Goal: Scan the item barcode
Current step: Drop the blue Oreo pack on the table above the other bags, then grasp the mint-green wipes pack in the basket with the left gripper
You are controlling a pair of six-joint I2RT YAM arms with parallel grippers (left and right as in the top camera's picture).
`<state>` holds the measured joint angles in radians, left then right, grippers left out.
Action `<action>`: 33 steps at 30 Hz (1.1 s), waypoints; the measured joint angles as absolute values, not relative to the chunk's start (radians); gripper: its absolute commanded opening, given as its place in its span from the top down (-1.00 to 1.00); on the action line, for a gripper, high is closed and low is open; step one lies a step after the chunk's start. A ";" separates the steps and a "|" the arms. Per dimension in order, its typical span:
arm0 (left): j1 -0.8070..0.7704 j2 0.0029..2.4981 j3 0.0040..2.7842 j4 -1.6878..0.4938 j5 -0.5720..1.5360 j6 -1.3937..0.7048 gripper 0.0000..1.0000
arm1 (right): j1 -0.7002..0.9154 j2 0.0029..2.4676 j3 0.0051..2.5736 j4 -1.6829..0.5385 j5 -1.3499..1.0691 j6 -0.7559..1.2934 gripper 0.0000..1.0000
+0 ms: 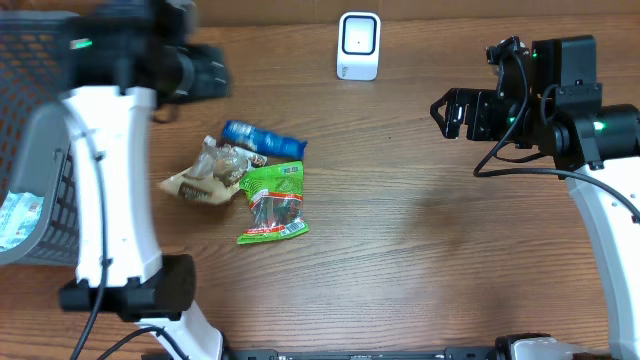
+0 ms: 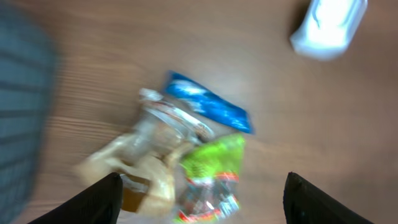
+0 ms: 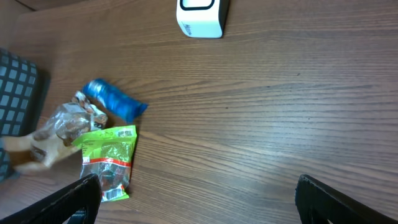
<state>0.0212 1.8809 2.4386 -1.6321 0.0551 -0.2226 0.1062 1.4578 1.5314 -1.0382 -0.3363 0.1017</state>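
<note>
The left gripper [image 2: 202, 194] stands wide, nothing between its fingers, in a blurred left wrist view. Below it lies the green plastic snack packet [image 2: 211, 171], probably the item to scan. The packet touches a clear-and-tan crinkled bag [image 2: 143, 162] on one side, and a blue foil packet [image 2: 208, 107] lies just beyond. Because these overlap, a pinch from here could catch the bag along with the packet.

In the right wrist view the right gripper [image 3: 202, 202] is also wide and empty, well apart from the pile on the brown wooden worktop [image 3: 267, 124]. The barcode label shows at the packet's near end, facing up. Gripping that end would cover the code.

From overhead the packet lies flat, left of centre. Its long axis runs from far edge to near edge, barely tilted. The header end points toward the white box-shaped scanner [image 1: 359, 45] and the barcode end points away from it. Once lifted, the soft film may fold and hide the code from the scanner.
</note>
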 measured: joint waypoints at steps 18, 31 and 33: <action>0.751 1.861 2.273 -1.480 -0.027 -0.289 -0.56 | 0.106 1.458 1.532 -1.021 -0.337 0.101 -1.00; 0.864 1.864 1.779 -0.997 -0.132 -0.364 -0.88 | 0.106 1.458 1.531 -1.048 -0.337 0.101 -1.00; 0.870 1.869 1.723 -0.920 -0.147 -0.368 -0.93 | 0.106 1.458 1.531 -1.048 -0.336 0.101 -1.00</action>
<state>0.8700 1.8687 1.7229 -0.9199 -0.1471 -0.3676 0.1062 1.4578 1.5314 -1.0485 -0.3363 0.1013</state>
